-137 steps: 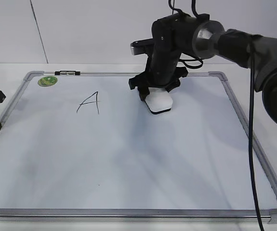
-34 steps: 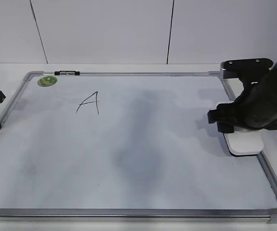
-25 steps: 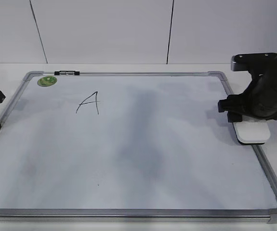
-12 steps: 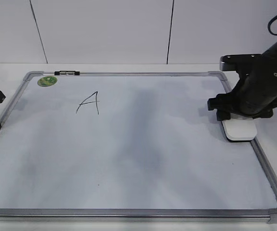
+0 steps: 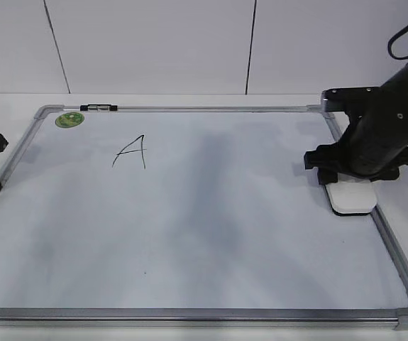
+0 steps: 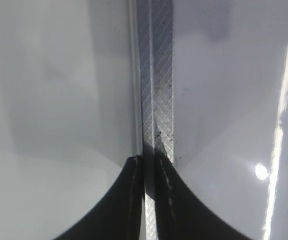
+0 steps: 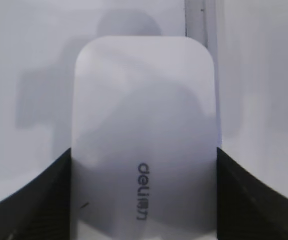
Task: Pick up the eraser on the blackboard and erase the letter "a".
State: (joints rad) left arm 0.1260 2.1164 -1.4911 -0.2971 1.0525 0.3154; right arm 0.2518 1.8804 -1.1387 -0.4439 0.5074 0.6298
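My right gripper (image 5: 352, 186) is closed on the eraser (image 7: 145, 140), one dark finger (image 7: 31, 200) pressed to each long side of the white block. In my right wrist view the block fills most of the frame, its rounded far end pointing away from me and small grey lettering near my end of its top face. In the exterior view the eraser (image 5: 353, 197) pokes out below my gripper at the right side of the blackboard (image 5: 211, 234), just beside the right rail of its silver frame; I cannot tell whether its underside touches the board or hangs just above it. My right wrist view shows that same rail (image 7: 201, 17) running past the eraser's far right corner.

My left gripper (image 6: 149, 170) sits at the far left edge of the exterior view, beside the board's left rail. In the left wrist view its two dark fingers (image 6: 118, 200) nearly meet, with only a thin slit between the tips, and they hold nothing. The frame rail (image 6: 156, 75) runs straight up the middle of that view, below the tips.

On the board's upper left an angular capital "A" (image 5: 131, 152) is drawn in black marker, well apart from the eraser. A round green sticker (image 5: 69, 119) lies near the top left corner. I can find no small lowercase letter "a" on the white surface.
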